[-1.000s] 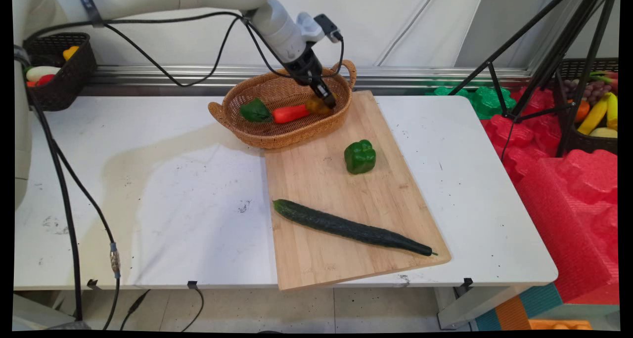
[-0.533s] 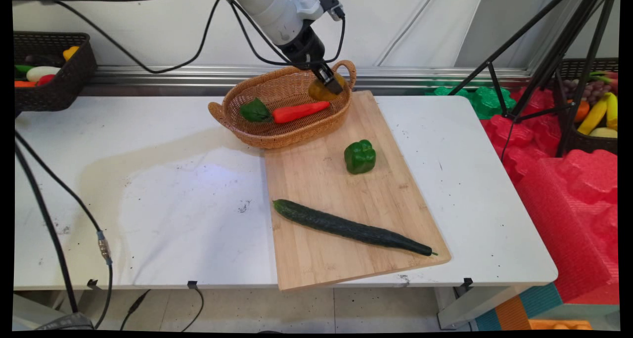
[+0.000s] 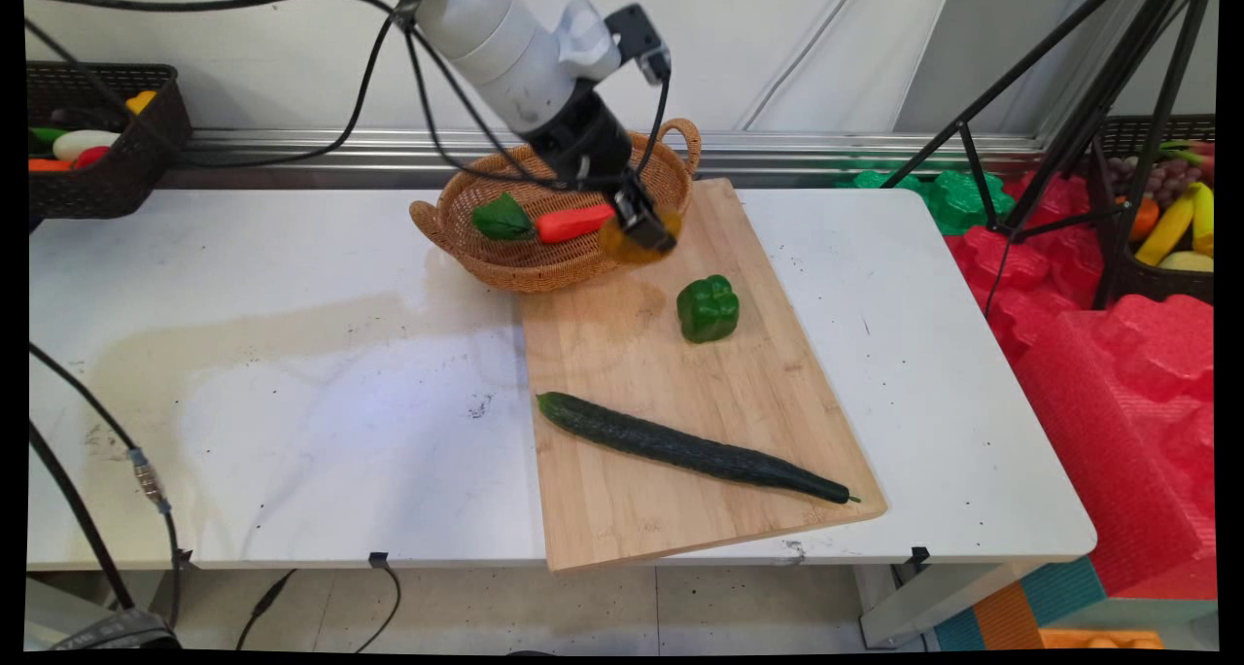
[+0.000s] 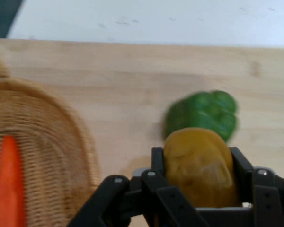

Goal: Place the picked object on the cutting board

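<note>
My gripper [image 3: 643,229] [image 4: 199,165] is shut on a yellow-orange vegetable [image 3: 632,245] [image 4: 201,165], held in the air just past the near right rim of the wicker basket [image 3: 486,257] [image 4: 47,142], over the far end of the wooden cutting board [image 3: 680,393] [image 4: 109,75]. A green bell pepper [image 3: 708,307] [image 4: 203,113] stands on the board a little ahead of the held vegetable. In the basket lie a red carrot-like vegetable [image 3: 573,223] [image 4: 9,184] and a green leafy piece [image 3: 501,217]. A long dark cucumber [image 3: 690,448] lies across the board's near half.
A black basket [image 3: 107,130] of vegetables stands at the table's far left corner. Black tripod legs [image 3: 1050,130], red and green foam pieces [image 3: 1118,373] and a crate of fruit [image 3: 1166,218] are off the table's right side. Black cables [image 3: 87,490] hang at the left.
The gripper lifted the yellow-orange vegetable out of the basket, then carried it toward the near side, over the basket's rim to the cutting board's far end.
</note>
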Action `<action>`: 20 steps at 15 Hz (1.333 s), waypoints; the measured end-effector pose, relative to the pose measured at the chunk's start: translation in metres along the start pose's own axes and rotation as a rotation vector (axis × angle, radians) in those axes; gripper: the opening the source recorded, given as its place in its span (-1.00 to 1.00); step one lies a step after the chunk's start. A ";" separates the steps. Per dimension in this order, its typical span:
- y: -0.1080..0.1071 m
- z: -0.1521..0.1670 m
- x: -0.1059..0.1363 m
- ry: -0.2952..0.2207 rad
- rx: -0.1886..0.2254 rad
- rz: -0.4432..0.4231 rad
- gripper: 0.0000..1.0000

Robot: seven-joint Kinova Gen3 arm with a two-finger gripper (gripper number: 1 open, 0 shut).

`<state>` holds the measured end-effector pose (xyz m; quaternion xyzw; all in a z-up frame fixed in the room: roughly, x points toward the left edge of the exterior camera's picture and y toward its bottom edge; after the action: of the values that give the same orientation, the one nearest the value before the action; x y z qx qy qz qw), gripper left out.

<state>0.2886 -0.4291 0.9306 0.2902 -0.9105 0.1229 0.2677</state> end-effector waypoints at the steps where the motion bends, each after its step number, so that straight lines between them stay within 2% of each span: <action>1: 0.010 -0.002 -0.003 -0.007 -0.014 0.015 -1.00; 5: 0.039 -0.001 -0.012 -0.033 -0.044 0.037 -1.00; 8: 0.052 0.009 -0.017 -0.057 -0.046 0.030 -1.00; 20: 0.056 0.063 -0.029 -0.134 -0.028 0.090 -1.00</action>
<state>0.2484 -0.3946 0.8585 0.2527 -0.9401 0.1023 0.2046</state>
